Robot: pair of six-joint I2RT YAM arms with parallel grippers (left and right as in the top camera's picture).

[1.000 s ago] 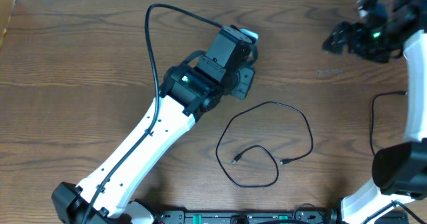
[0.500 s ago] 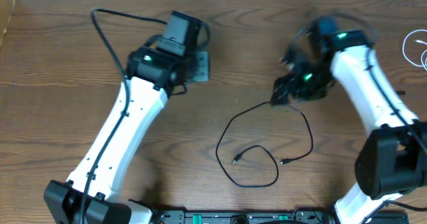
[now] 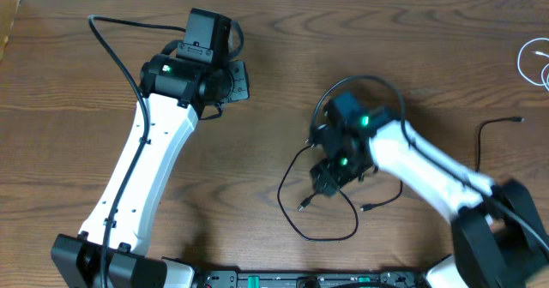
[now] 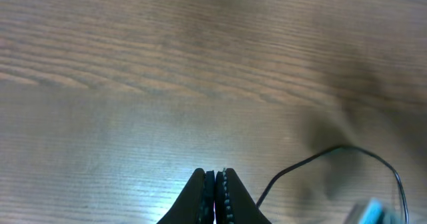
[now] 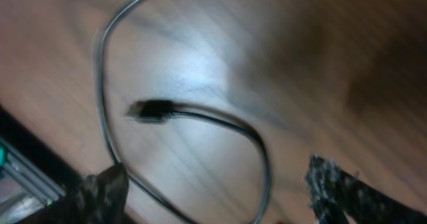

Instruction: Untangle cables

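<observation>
1. Black cable lies looped on the wooden surface, one plug pointing lower-left.
2. Right tool hangs spread wide above it; its wrist view shows this.
3. Left tool is clenched, empty.

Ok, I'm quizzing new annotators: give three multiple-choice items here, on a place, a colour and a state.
1. Where is the white cable? A far right B centre C by the left arm
2. Colour of the cable under the right gripper? A white B black C red
3. The left gripper is: A wide open B holding a plug C shut
Answers: 1 A, it lies at the right edge. 2 B, it shows black in the right wrist view. 3 C, it is pressed shut on nothing.
</observation>
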